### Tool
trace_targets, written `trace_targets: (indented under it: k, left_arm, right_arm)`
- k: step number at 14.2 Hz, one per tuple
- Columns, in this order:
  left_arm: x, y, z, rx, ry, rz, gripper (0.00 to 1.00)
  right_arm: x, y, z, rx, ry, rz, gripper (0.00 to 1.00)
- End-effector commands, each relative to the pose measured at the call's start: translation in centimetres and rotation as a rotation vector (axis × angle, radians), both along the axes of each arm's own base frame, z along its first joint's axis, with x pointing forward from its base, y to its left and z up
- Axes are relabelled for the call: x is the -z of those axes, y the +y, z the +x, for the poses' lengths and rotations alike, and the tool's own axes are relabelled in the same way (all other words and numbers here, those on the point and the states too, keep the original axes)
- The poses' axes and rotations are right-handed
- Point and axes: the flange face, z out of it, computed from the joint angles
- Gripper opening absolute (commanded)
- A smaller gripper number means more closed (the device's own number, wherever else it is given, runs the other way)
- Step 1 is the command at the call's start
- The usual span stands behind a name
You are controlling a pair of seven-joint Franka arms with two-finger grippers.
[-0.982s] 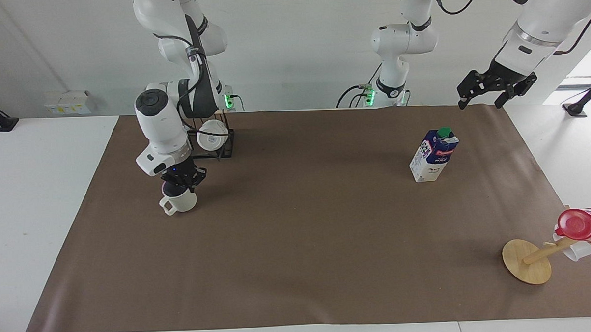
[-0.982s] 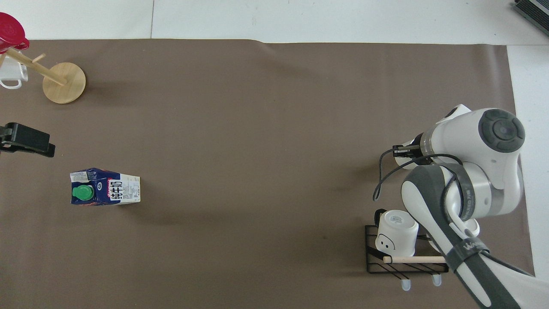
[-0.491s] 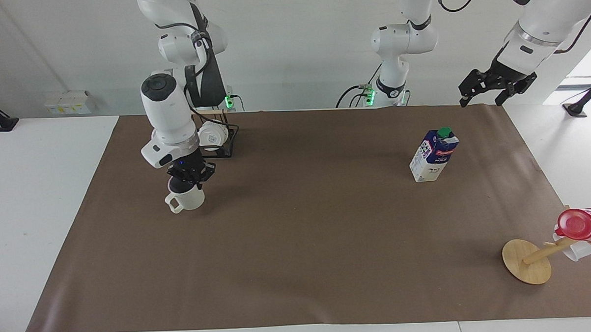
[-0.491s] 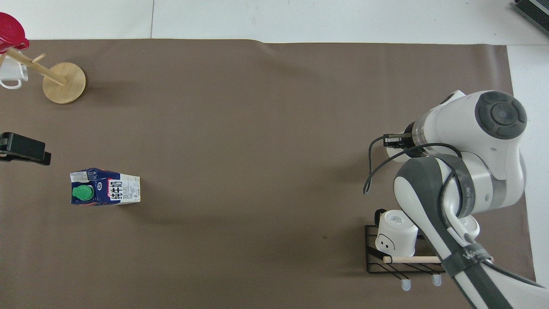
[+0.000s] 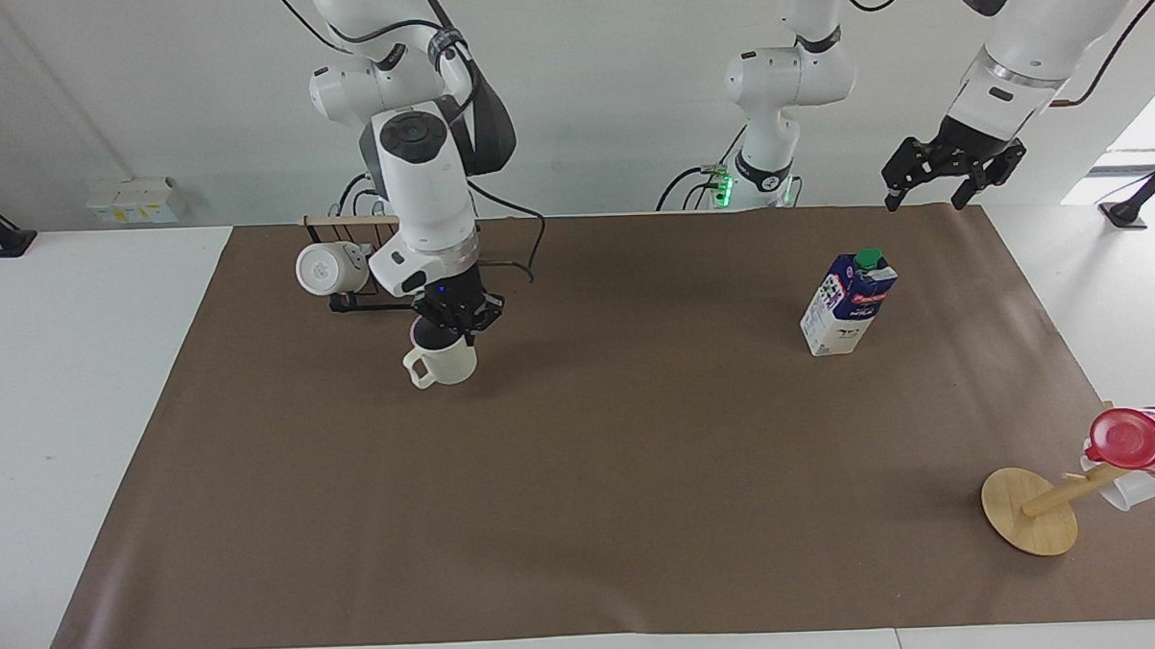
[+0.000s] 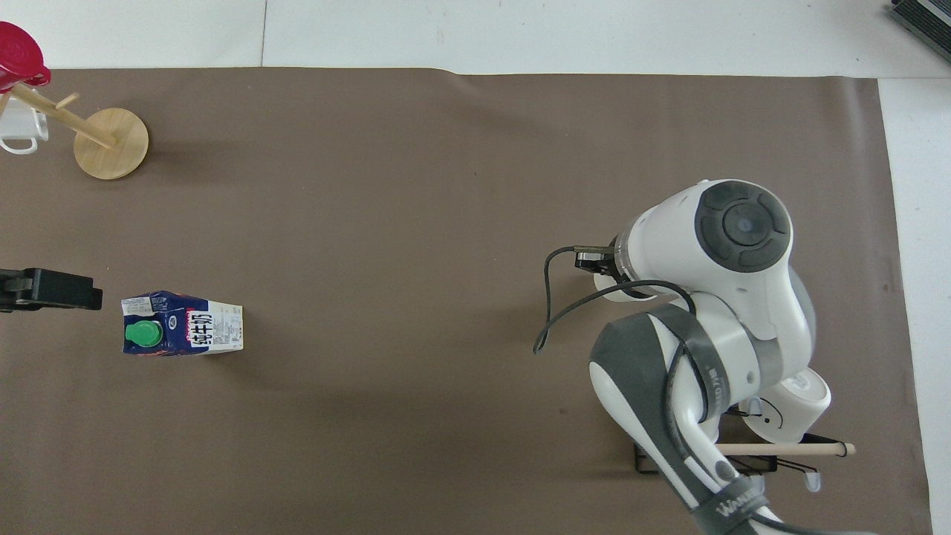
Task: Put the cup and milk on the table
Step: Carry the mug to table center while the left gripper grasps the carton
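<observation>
My right gripper [image 5: 447, 332] is shut on the rim of the cream-white cup [image 5: 441, 364], which hangs upright and low over the brown paper [image 5: 592, 478] of the table [image 5: 80, 380]. I cannot tell if the cup touches the paper. In the overhead view the right arm hides the cup. The milk [image 5: 851, 305] stands upright on the paper toward the left arm's end and also shows in the overhead view [image 6: 182, 333]. My left gripper [image 5: 924, 195] is open and empty, raised in the air; in the overhead view the left gripper [image 6: 70, 291] lies beside the milk.
A black wire rack [image 5: 360, 292] with a white smiley-face mug [image 5: 326, 268] stands beside the right arm, nearer to the robots than the cup. A round wooden disc stand [image 5: 1029, 510] with a red plastic cup [image 5: 1134, 440] and a white mug [image 5: 1116, 490] stands at the left arm's end.
My right gripper has carried the cup toward the middle of the table. The rack with its mug has stayed in place. The left gripper has drifted slightly.
</observation>
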Motion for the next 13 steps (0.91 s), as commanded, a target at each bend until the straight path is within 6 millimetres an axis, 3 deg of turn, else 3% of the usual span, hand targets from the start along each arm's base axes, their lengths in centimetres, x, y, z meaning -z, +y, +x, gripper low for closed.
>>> trace_targets:
  k: [1,4,8,10,13]
  left_arm:
    - [0.9,0.1,-2.1,0.018,-0.048,0.016,1.00]
    - [1.3,-0.3,-2.2,0.025,-0.059,0.017,1.00]
    - [3.5,-0.3,-2.1,0.025,-0.050,0.018,1.00]
    - [4.2,-0.3,-2.0,0.025,-0.050,0.018,1.00]
    - [5.7,-0.3,-2.1,0.025,-0.053,0.018,1.00]
  right_arm:
    - [0.8,3.6,-1.5,0.002,-0.003,0.006,0.00]
    - [1.8,7.4,-3.0,0.020,-0.032,0.033,0.00]
    - [5.6,11.3,-3.2,0.065,-0.063,0.064,0.00]
    - [7.8,14.3,-4.1,0.078,-0.080,0.092,0.00]
    - [8.7,15.3,-4.3,0.072,-0.100,0.084,0.00]
